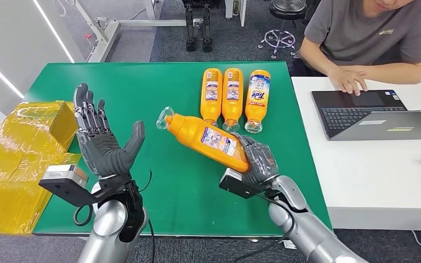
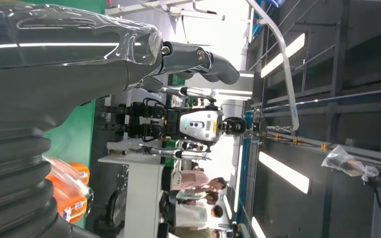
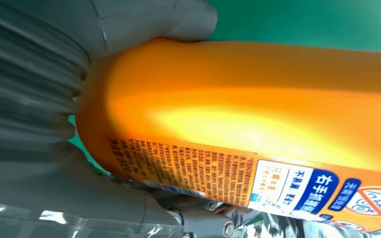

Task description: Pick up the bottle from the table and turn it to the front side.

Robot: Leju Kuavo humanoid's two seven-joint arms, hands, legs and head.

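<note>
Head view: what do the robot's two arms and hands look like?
Both arms are silver metal tubes. The left hand and right hand are dark grey with segmented fingers and ribbed grey wrist covers. A boxy grey camera module sits at each wrist, with black cables looping below.

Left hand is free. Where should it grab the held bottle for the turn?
Probably the bare orange shoulder below the cap of the held bottle, coming from the robot's left with the open left hand. The right hand grips the base, and the neck end points toward the left hand.
</note>
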